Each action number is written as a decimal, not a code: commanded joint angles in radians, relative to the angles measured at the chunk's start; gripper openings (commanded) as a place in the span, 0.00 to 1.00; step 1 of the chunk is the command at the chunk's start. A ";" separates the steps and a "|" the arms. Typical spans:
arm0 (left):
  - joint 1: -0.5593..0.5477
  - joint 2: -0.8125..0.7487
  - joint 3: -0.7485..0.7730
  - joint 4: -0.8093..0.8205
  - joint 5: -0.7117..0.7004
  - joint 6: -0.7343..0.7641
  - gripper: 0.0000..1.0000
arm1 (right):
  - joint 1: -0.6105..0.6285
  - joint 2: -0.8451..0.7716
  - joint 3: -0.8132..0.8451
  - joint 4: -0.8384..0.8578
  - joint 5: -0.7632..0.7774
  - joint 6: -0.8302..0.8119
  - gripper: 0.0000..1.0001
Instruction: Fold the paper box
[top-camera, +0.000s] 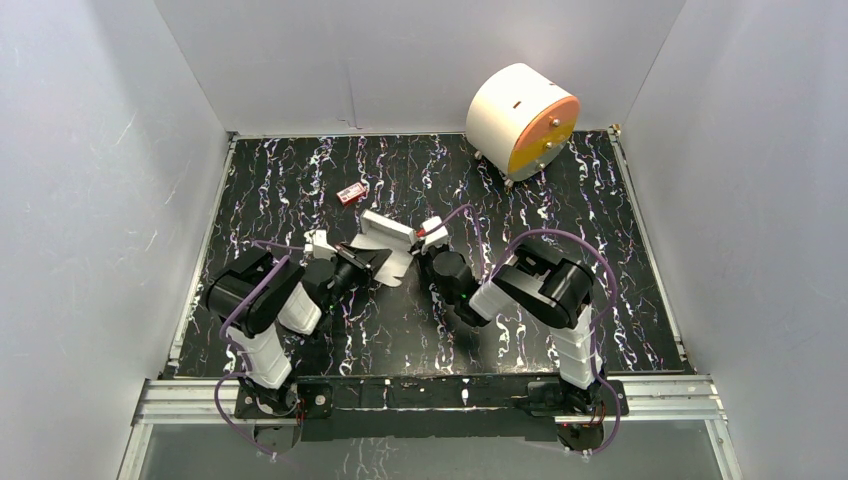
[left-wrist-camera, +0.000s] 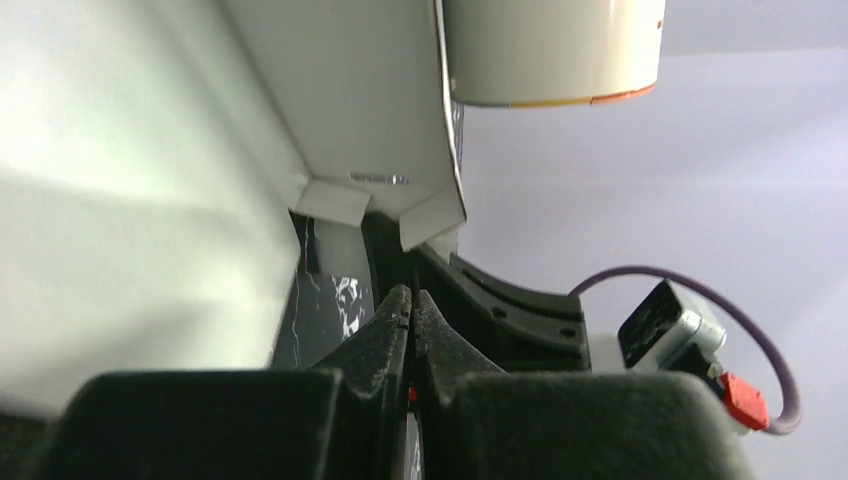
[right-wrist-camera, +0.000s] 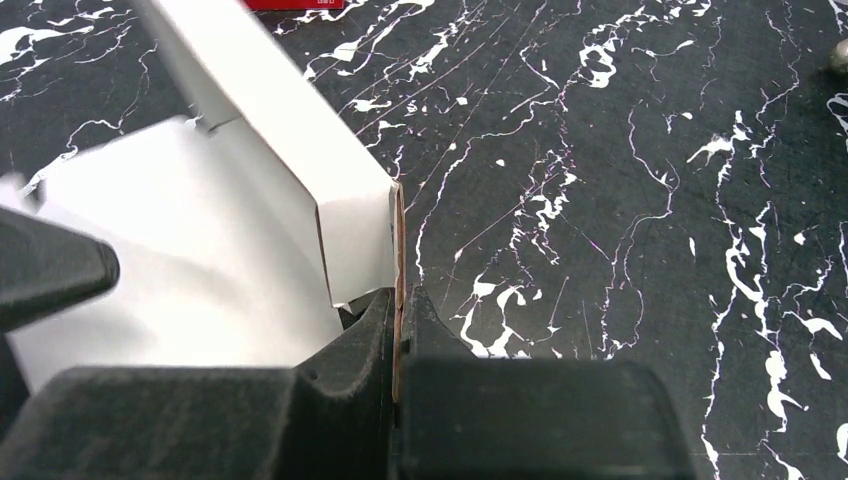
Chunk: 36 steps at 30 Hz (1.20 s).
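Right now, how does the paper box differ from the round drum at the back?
The paper box is thin, half-folded card; the drum is a thick cylinder with an orange face. The box is pinched by the right gripper; the drum stands untouched. Both are mainly white.

The paper box (top-camera: 390, 232) is thin white cardboard, only half formed. Several panels are creased up at angles, small tabs jut out at the corners, and no side is closed. It sits near the middle of the table (top-camera: 620, 290), a little toward 9 o'clock. Its 3 o'clock edge is pinched between the jaws of the right gripper (right-wrist-camera: 398, 300), with one wall tilted steeply.
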 joint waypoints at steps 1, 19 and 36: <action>-0.032 -0.040 -0.016 0.077 0.045 0.026 0.01 | -0.011 0.010 -0.022 -0.082 -0.063 -0.044 0.00; 0.073 -0.195 0.095 -0.254 0.019 0.143 0.48 | -0.013 0.031 -0.052 -0.024 -0.143 -0.122 0.00; 0.161 0.080 0.306 -0.224 0.031 0.080 0.42 | -0.012 0.031 -0.055 -0.017 -0.162 -0.127 0.00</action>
